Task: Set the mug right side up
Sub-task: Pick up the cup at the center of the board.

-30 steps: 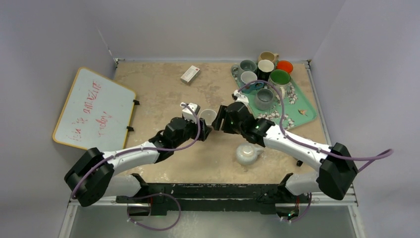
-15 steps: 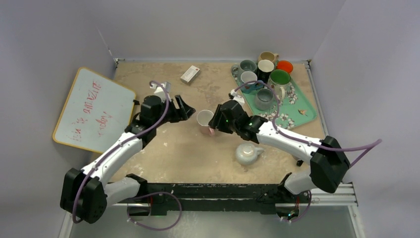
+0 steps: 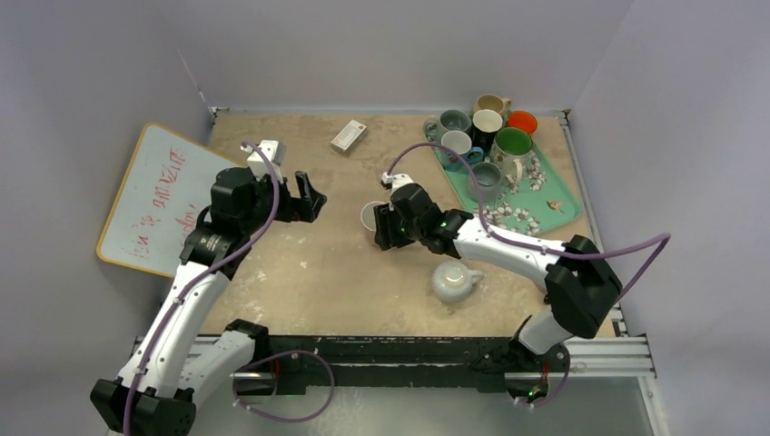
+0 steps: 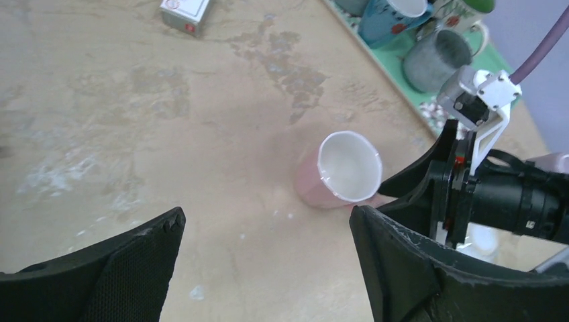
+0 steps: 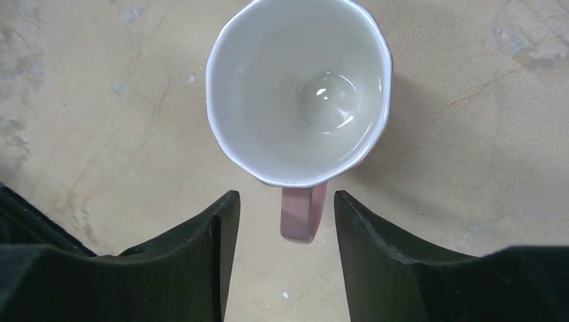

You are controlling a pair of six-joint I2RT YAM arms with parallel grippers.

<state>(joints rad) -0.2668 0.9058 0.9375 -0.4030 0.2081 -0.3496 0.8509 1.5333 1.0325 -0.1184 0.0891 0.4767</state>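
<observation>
Our right gripper, part open and holding nothing, straddles the handle of the upright mug, and is closing to grasp it.

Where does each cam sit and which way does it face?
Top: above and behind the robot, looking down on the table; left claw, right claw show.
Left wrist: slanting down at the mug; own fingers at the bottom.
Right wrist: straight down into the mug; own fingers flank its handle.
Shared: all three see the mug.
</observation>
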